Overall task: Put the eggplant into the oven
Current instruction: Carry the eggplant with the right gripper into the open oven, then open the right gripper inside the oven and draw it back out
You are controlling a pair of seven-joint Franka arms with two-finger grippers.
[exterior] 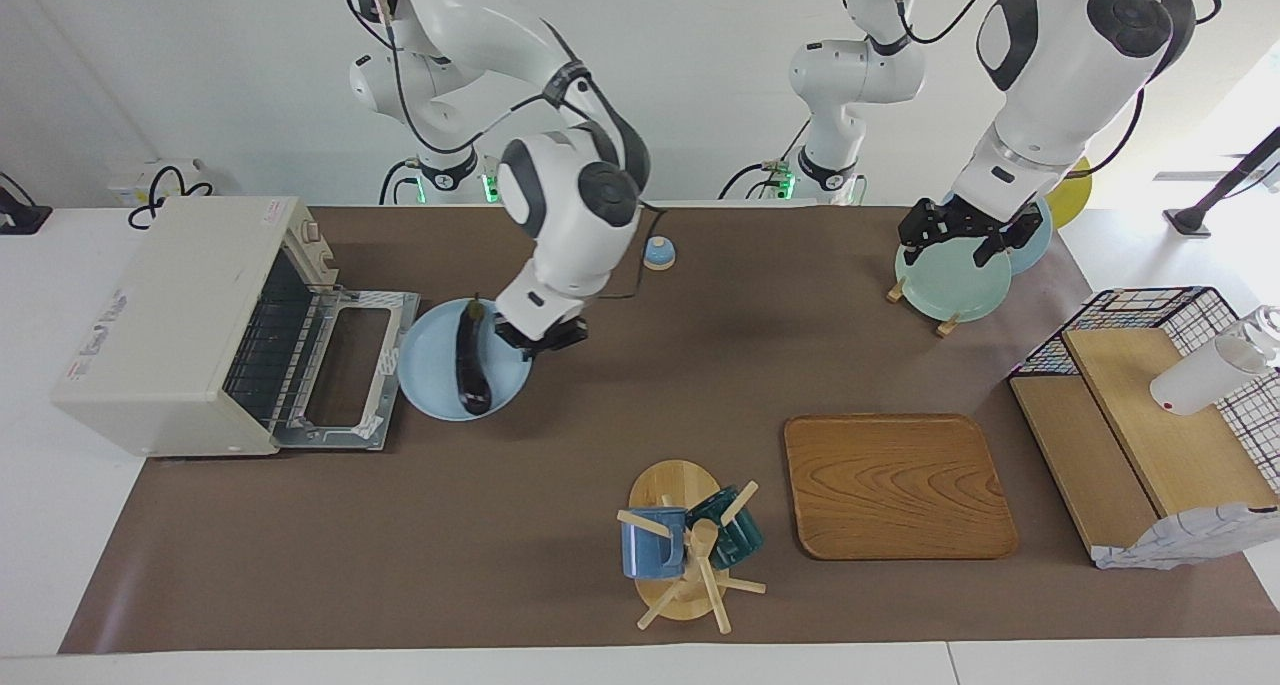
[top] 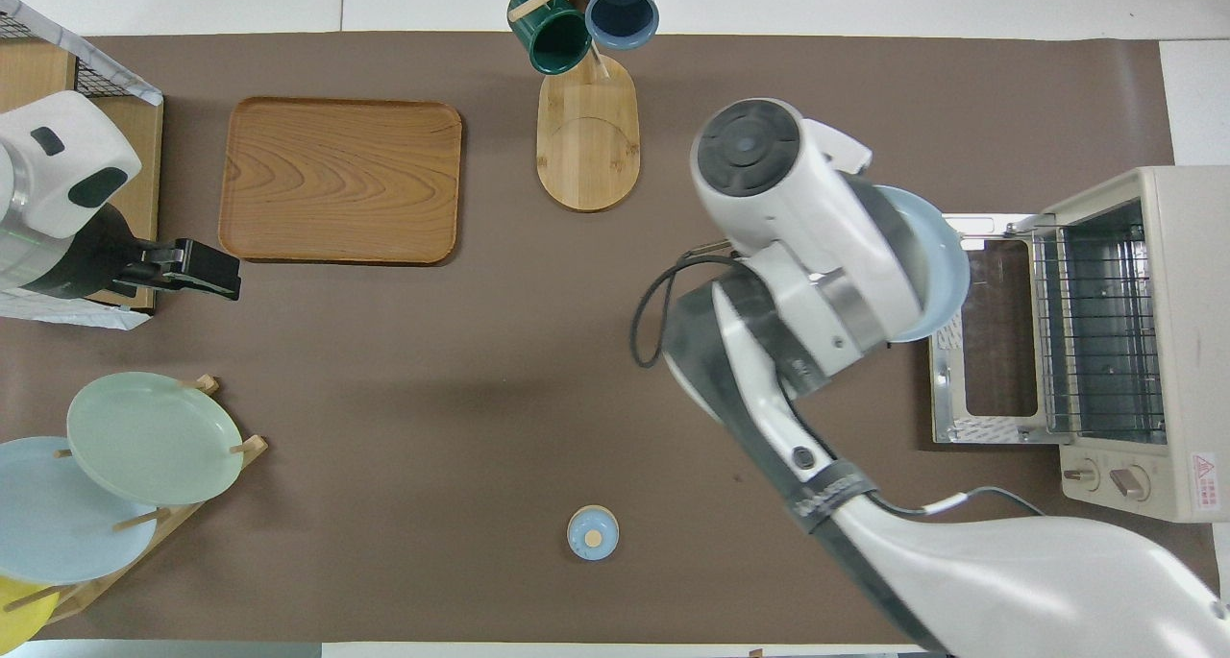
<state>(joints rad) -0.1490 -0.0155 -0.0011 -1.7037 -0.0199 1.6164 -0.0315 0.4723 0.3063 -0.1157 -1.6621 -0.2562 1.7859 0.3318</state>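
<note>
1. Brown matting covers your table (exterior: 600, 435); above it the eggplant (exterior: 471, 360) lies in a blue plate (exterior: 430, 375), just in front of the oven (exterior: 170, 325), whose door (exterior: 345, 370) is folded down.
2. Your right gripper (exterior: 541, 341) hangs over the plate's rim, just beside the eggplant; you cannot tell whether its fingers are parted.
3. Your left gripper (exterior: 962, 233) waits, fingers spread and holding nothing, beside a green plate (exterior: 950, 285) in the rack at the left arm's end.
</note>
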